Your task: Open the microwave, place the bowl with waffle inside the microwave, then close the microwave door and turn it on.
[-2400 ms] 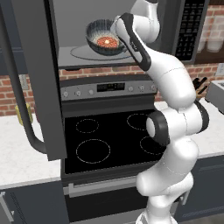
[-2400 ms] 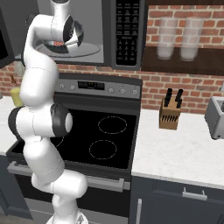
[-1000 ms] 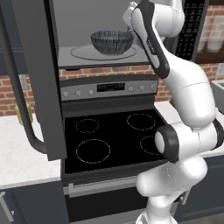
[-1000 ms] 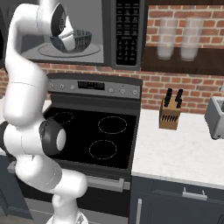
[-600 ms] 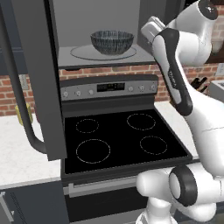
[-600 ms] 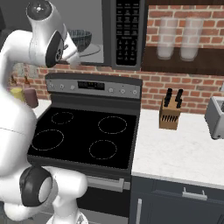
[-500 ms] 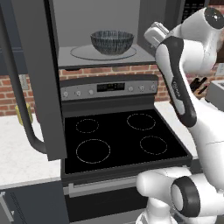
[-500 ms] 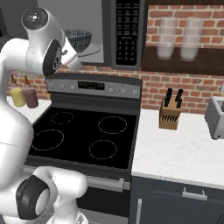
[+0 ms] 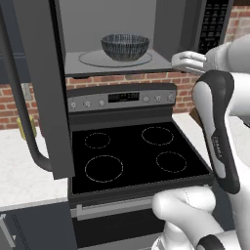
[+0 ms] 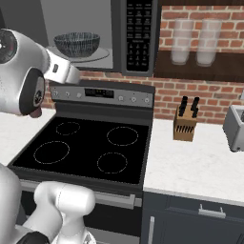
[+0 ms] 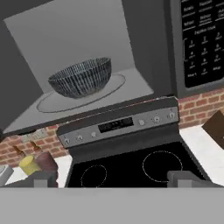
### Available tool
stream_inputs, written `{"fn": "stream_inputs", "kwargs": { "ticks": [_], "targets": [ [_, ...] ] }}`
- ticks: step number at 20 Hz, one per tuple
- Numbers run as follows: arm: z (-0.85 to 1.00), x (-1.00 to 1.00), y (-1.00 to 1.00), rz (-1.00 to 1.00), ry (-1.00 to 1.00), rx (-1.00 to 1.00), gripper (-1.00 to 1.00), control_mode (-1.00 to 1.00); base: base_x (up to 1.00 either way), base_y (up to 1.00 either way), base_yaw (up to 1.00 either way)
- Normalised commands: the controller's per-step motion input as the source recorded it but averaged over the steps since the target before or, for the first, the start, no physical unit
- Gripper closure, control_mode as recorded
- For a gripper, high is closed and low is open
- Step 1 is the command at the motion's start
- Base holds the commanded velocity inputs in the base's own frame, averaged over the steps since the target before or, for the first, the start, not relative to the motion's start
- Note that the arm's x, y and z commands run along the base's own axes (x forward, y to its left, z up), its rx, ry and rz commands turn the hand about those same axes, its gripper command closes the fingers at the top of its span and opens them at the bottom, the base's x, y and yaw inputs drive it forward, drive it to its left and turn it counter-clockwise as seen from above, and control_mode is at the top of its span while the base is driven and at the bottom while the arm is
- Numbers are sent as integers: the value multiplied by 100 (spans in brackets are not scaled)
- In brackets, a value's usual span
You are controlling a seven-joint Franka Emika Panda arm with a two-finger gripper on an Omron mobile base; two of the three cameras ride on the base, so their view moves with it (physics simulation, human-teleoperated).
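The microwave stands open over the stove, its light grey cavity showing. The streaked blue-grey bowl sits upright on the glass turntable, alone. The waffle is hidden below the bowl's rim. The microwave door is swung out wide to the left, with its curved bar handle facing the room. The black keypad is on the right. My gripper is open and empty, outside the cavity, in front of the bowl and lower than it.
A black stove with a knob panel lies below the microwave. A knife block and a toaster stand on the right counter, glass jars on the shelf above. Bottles stand left of the stove.
The gripper let go of the bowl on the turntable and drew back out of the cavity, to the right and down. The bowl has stayed put and the door remains wide open.
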Motion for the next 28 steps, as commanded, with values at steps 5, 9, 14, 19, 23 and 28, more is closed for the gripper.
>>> {"fn": "stream_inputs", "kwargs": {
  "ticks": [5,9,14,19,23,28],
  "targets": [
    [41,-89,22,14,-5,-35,-100,-100,0,0,0],
    [22,-27,39,0,0,-23,-100,-100,0,0,0],
    [-7,-63,17,0,-3,-12,-100,-100,0,0,0],
    [-9,-58,23,0,-9,-2,-100,-100,0,0,0],
    [0,-28,29,0,-6,0,-100,-100,0,0,0],
    [0,-17,33,0,-18,0,-100,-100,0,0,0]
  ]
}}
